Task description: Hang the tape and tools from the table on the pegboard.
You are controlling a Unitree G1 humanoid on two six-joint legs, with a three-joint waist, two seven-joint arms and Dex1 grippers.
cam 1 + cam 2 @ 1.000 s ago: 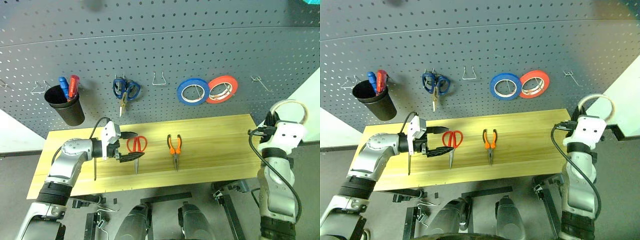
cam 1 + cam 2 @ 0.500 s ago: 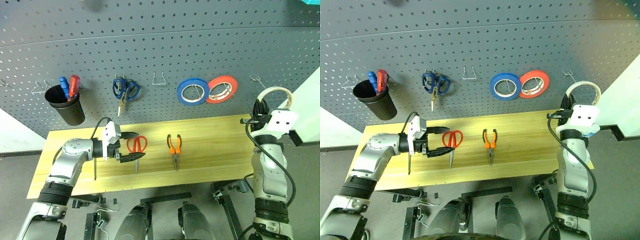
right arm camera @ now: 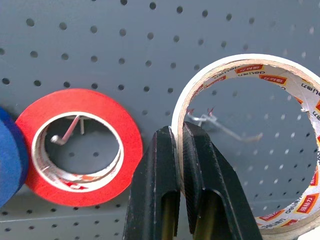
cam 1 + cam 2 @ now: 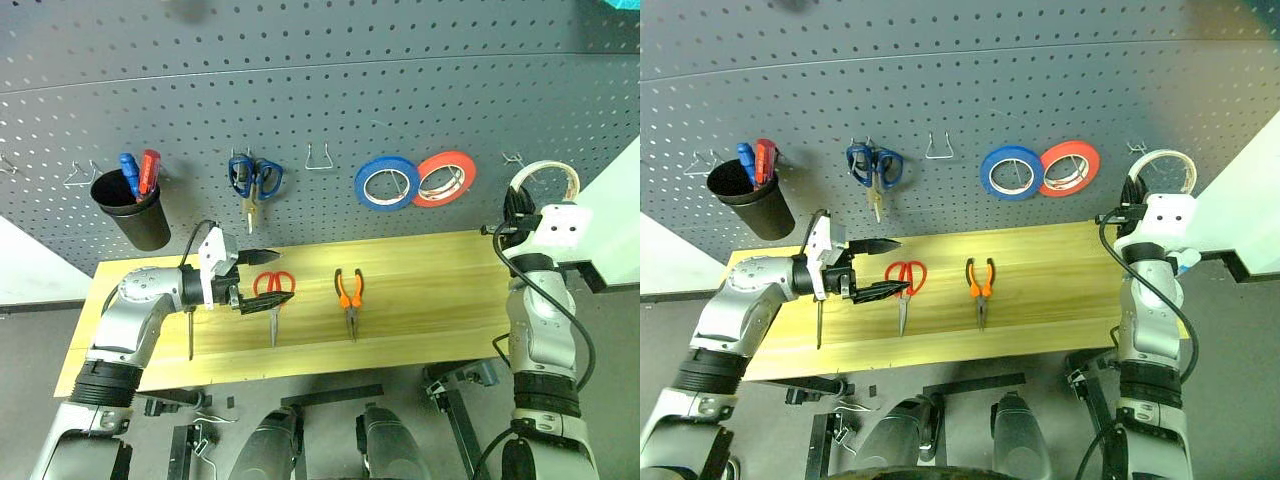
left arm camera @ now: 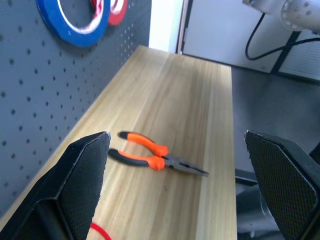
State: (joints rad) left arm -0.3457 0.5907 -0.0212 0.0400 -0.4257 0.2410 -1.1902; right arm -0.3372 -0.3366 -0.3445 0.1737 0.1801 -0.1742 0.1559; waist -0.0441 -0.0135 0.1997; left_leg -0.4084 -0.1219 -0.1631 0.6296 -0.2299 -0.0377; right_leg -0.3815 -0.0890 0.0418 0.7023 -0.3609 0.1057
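Red-handled scissors (image 4: 272, 291) lie left of the orange-and-black-handled long-nose pliers (image 4: 349, 293) on the light yellow wooden desk (image 4: 430, 290); behind stands the dark grey pegboard (image 4: 320, 90).

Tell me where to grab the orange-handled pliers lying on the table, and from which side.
Grip the long-nose pliers across both orange-and-black handles, just behind the pivot, coming straight down from above. They lie flat on the table, nose pointing toward the robot and handles toward the pegboard, slightly spread, so a top-down pinch likely closes them together securely.
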